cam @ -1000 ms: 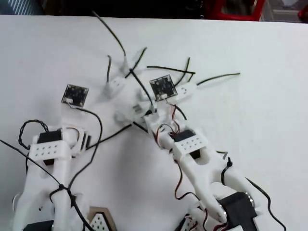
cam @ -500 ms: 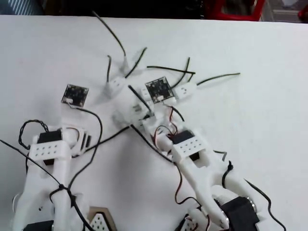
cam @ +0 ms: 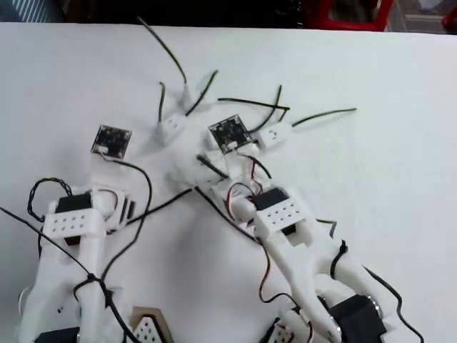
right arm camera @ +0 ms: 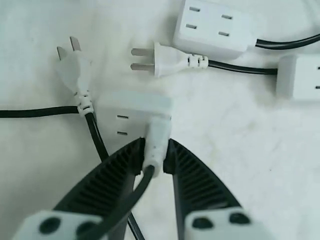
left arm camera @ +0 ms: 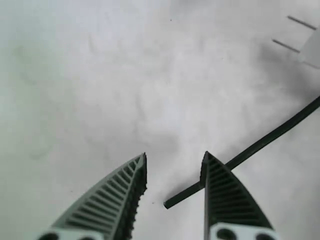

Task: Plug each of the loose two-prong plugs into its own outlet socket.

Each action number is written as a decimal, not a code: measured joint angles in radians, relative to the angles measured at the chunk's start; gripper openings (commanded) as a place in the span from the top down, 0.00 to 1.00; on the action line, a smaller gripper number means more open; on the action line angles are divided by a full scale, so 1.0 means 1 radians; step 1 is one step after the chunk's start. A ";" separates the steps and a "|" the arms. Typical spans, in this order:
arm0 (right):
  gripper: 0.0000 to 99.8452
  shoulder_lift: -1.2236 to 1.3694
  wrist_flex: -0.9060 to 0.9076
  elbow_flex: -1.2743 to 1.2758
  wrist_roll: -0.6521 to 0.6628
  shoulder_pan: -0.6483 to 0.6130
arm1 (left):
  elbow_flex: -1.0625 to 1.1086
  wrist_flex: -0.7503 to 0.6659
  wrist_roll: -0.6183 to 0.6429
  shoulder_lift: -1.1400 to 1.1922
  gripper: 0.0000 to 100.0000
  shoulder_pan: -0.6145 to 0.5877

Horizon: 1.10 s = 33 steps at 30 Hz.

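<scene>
At mid-table, the right gripper clamps a white two-prong plug, seemingly seated in a white plastic outlet block. Two other white plugs lie loose, and the left gripper gapes empty.

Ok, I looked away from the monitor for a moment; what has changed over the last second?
The right gripper, shut on a white plug, drew back toward its arm's base, and the black cable ahead of it came back with it. The dark square block beside it slid a little toward the left arm. The left gripper, open over the table, and the other dark square block stayed put.
</scene>
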 measured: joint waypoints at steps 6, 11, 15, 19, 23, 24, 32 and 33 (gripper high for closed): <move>0.98 0.008 0.071 -0.114 0.000 0.000 | 0.000 0.000 0.000 0.000 0.81 0.000; 0.98 0.012 0.078 -0.173 -0.040 -0.005 | 0.000 0.000 0.000 0.000 0.81 0.000; 0.98 0.012 0.078 -0.210 -0.043 -0.006 | 0.000 0.000 0.000 0.000 0.81 0.000; 0.98 0.014 0.078 -0.218 -0.043 -0.006 | 0.000 0.000 0.000 0.000 0.81 0.000; 0.98 0.014 0.104 -0.218 -0.031 -0.006 | 0.000 0.000 0.000 0.000 0.81 0.000; 0.98 0.014 0.107 -0.218 -0.017 -0.006 | 0.000 0.000 0.000 0.000 0.81 0.000; 0.98 0.046 0.129 -0.241 0.051 0.018 | 0.000 0.000 0.000 0.000 0.81 0.000; 0.98 0.069 0.144 -0.267 0.052 0.018 | 0.000 0.000 0.000 0.000 0.81 0.000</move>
